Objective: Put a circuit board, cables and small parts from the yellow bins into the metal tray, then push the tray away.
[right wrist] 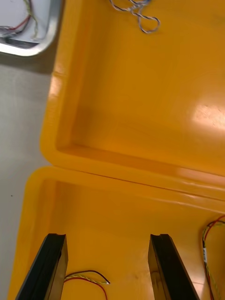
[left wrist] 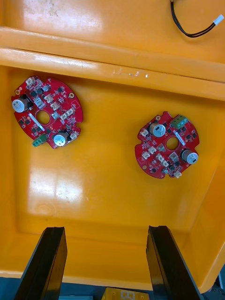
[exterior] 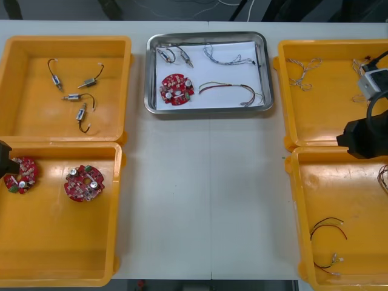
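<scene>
The metal tray [exterior: 265,73] lies at the far middle of the table, white inside. In it are a red circuit board [exterior: 176,89], small metal parts [exterior: 176,56], a blue and white cable [exterior: 227,57] and a red and yellow cable [exterior: 233,91]. My left gripper [left wrist: 105,234] hangs open over the near left yellow bin [exterior: 60,254], with nothing between its fingers. Ahead of them lie two circuit boards [left wrist: 47,111] [left wrist: 167,144]. My right gripper [right wrist: 108,239] is open above the near right bin [exterior: 339,182]. A thin black and red cable [right wrist: 86,276] lies on the bin floor between its fingers.
The far left bin [exterior: 36,115] holds several small metal parts [exterior: 76,97]. Twisted blue and white cables [exterior: 303,73] lie in the far right bin [exterior: 321,115]. More cables [exterior: 327,225] rest in the near right bin. Bare table runs between the bins.
</scene>
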`<state>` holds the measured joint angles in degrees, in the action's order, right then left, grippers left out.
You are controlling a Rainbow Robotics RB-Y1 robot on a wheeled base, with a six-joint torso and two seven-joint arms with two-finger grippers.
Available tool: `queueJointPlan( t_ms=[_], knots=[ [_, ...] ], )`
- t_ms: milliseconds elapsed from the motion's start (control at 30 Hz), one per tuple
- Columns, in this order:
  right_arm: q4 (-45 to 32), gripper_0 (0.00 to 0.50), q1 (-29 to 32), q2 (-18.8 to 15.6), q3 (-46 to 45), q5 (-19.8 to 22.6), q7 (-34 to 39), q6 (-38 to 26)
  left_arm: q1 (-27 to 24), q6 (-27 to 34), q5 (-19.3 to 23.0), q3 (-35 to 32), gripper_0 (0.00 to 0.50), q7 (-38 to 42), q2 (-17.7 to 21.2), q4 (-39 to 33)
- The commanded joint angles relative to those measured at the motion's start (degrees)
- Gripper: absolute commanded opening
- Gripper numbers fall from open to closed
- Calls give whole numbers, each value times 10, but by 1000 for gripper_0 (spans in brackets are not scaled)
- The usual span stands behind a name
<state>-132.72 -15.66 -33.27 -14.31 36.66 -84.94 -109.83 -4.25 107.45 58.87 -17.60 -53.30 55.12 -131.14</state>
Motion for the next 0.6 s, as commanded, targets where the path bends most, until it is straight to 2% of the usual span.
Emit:
queueJointPlan(
  t_ms=[33,233,400,600],
  knots=[
    [25,500,19,-20,-57,19,15,-2,10,-6,-5,-17,500,-28,-5,-14],
    [51,500,39,-27,-84,26,10,-2,10,-6,-5,-17,500,-28,-5,-14],
    [51,500,72,-47,-87,25,14,-2,10,-6,-5,-17,500,-28,-5,-14],
    [51,500,80,-64,-87,32,16,-2,10,-6,-5,-17,500,-28,-5,-14]
  ],
)
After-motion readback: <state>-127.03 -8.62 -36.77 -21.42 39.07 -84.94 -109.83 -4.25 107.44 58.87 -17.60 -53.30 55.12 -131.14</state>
